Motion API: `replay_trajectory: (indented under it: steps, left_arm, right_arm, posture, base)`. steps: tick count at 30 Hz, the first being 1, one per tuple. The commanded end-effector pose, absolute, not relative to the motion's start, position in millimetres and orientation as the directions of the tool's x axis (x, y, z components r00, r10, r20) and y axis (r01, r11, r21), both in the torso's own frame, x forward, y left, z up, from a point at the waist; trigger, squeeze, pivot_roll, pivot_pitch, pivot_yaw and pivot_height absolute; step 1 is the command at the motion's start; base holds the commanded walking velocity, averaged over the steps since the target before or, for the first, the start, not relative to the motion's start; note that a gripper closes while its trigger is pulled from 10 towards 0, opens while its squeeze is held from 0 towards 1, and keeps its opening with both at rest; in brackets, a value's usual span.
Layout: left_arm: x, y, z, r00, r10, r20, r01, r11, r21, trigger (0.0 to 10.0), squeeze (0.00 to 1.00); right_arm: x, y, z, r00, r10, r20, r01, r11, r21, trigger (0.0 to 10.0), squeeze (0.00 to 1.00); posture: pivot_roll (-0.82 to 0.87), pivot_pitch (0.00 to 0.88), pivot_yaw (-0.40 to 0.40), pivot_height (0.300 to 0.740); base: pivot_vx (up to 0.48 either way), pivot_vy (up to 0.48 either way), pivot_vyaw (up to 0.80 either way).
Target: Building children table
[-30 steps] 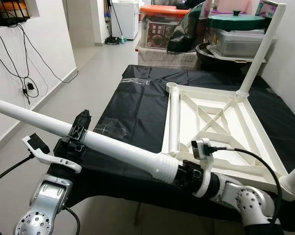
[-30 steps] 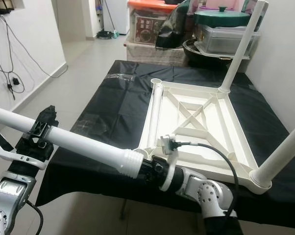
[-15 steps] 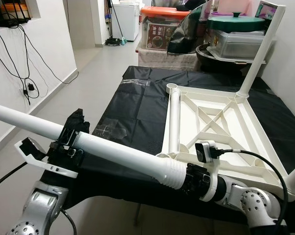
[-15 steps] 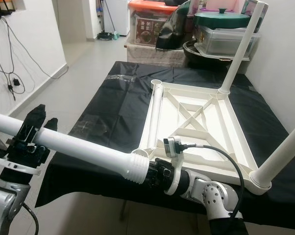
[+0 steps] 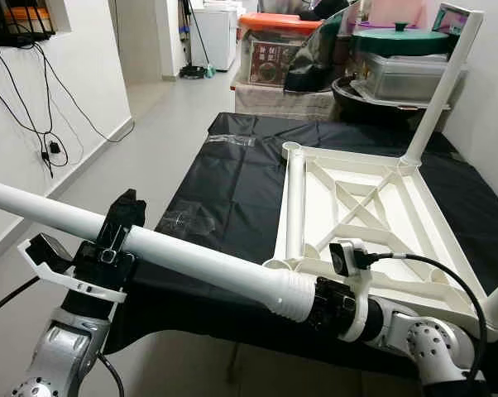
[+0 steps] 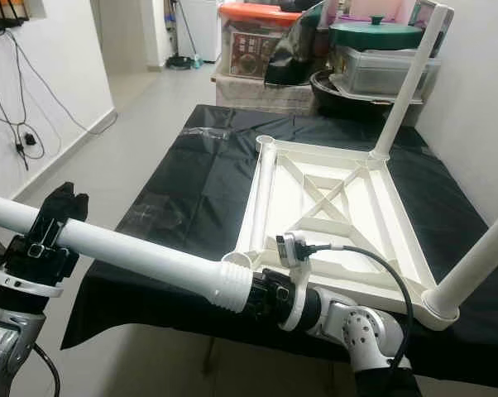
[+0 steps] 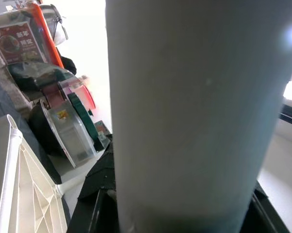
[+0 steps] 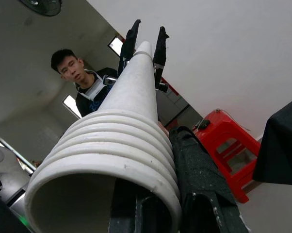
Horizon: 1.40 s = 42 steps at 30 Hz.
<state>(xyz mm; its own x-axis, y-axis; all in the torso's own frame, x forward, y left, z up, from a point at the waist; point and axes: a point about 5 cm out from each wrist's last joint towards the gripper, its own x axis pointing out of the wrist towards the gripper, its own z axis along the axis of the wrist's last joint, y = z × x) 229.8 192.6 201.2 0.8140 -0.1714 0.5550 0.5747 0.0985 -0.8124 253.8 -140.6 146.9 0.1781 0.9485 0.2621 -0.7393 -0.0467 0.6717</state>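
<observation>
Nearest the camera, a long white table leg (image 5: 174,256) lies almost level across the front of the scene, held by both arms. At its ribbed, threaded end the right pincer (image 5: 328,304) is clamped on the tube, close to the near edge of the black-covered table (image 5: 224,178); the right wrist view looks along the leg past the open mouth of its thread to a person (image 8: 80,80) in a dark top beyond. Farther out along the tube, off the table's left side and above the grey floor (image 5: 150,124), the left pincer (image 5: 121,227) grips the leg with its black fingers closed round it. Behind them, an upturned white tabletop (image 5: 373,207) rests on the black cover, its ribbed underside facing up. One leg (image 5: 294,198) lies flat along its left edge, another stands upright at the far right corner (image 5: 443,83), and a third rises from the near right corner (image 6: 472,265). Beyond the table, storage boxes (image 5: 278,45) and a green-lidded pot (image 5: 398,37) are stacked against the wall.
</observation>
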Motion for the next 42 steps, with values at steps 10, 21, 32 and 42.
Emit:
replay_trajectory:
  steps: [10, 21, 32, 42]
  left_arm:
    - [234.7, 193.6, 201.0, 0.816, -0.166, 0.554, 0.571, 0.084, -0.816, 10.0, 0.00]
    - [236.8, 210.7, 211.3, 0.813, -0.120, 0.570, 0.582, 0.128, -0.803, 10.0, 0.00]
    - [241.7, 244.2, 237.0, 0.809, -0.159, 0.565, 0.577, 0.393, -0.716, 10.0, 0.00]
    - [253.3, 192.7, 245.4, 0.763, -0.360, 0.536, 0.646, 0.416, -0.640, 10.0, 0.00]
  right_arm:
    - [262.5, -143.8, 134.2, 0.249, 0.942, 0.224, -0.734, 0.032, 0.678, 10.0, 1.00]
    - [265.6, -178.9, 120.5, 0.347, 0.920, 0.182, -0.698, 0.124, 0.705, 10.0, 0.00]
    - [296.9, -208.0, 128.5, 0.606, 0.781, 0.151, -0.663, 0.390, 0.639, 10.0, 0.00]
    - [344.2, -194.3, 184.6, 0.837, 0.502, 0.217, -0.545, 0.732, 0.409, 10.0, 0.00]
  posture:
    - [0.13, 0.000, -0.034, 0.740]
    - [0.14, 0.000, -0.045, 0.740]
    - [0.14, 0.000, -0.045, 0.740]
    - [0.13, 0.000, -0.034, 0.740]
  base:
    - [0.000, 0.000, 0.00]
    - [0.000, 0.000, 0.00]
    - [0.000, 0.000, 0.00]
    - [0.000, 0.000, 0.00]
